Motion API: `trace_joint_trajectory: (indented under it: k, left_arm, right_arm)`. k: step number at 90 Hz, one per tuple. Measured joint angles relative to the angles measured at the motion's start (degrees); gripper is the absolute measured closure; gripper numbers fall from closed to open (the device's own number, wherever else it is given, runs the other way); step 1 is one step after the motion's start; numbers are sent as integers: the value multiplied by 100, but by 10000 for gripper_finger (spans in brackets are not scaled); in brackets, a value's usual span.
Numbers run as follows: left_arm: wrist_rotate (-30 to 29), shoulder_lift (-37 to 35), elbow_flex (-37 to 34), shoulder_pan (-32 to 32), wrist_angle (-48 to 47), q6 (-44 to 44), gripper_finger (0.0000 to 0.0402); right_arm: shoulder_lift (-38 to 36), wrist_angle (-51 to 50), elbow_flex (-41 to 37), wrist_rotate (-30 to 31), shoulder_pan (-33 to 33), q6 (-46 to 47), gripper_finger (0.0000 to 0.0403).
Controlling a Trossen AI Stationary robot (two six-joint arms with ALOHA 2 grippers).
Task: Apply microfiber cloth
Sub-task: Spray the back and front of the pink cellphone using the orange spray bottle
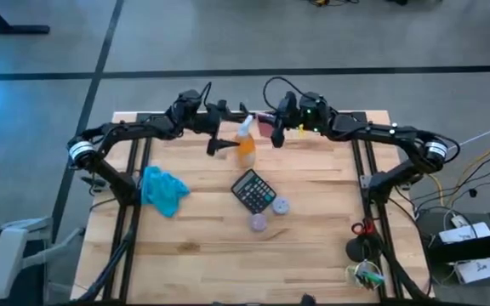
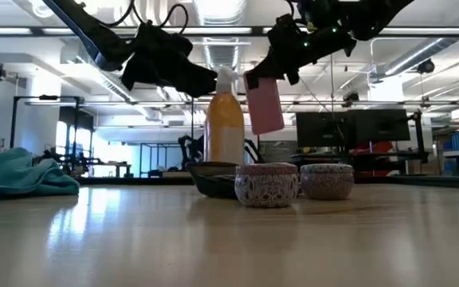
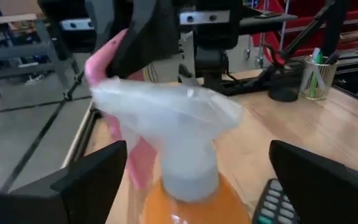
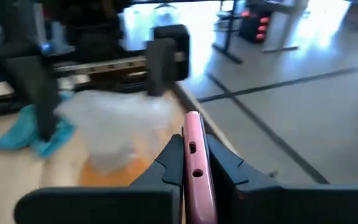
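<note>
Wood tabletop (image 1: 313,255) lies before you, seen from above. Nearest you on it sit two small patterned tins (image 1: 269,215), just beside a black calculator (image 1: 252,191). Off to the left, well apart from both arms, the microfiber cloth (image 1: 163,189) lies crumpled in a teal heap near the table's left frame; nothing touches it.

Farther back, near the far edge, stands an orange spray bottle (image 1: 246,146) with a pale trigger head. Your left tool (image 1: 219,146) hovers at that bottle, its two fingers spread wide apart on either side of the spray head without closing on it. Your right tool (image 1: 276,134) comes in from the other side, just beside the bottle, fingers clamped on a flat pink object (image 2: 264,105) that hangs down from them in the low view; it looks like a small phone or case, though what it is exactly cannot be told.

Judging by this, the cloth step is not yet begun. Both tools are busy at the bottle and pink object, and the cloth is untouched. Left to do: reach the cloth, grasp it, and bring it to whatever surface needs wiping.
</note>
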Motion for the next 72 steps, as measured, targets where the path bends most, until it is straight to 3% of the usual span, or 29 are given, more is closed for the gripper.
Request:
trace_joint_trajectory:
  k: [20,33,48,72]
  left_arm:
    - [-72,-106,46,-52,-84,-188,32]
    - [-606,-349,55,-79,-536,-235,34]
    - [-669,-612,55,-192,-1065,-228,34]
    - [-813,-962,50,-277,-1960,56,34]
  right_arm:
    - [307,100,179,-529,109,16,388]
    - [480,94,286,-492,94,3,388]
    - [601,10,401,-500,98,-93,388]
    - [19,-1785,664,144,279,-672,388]
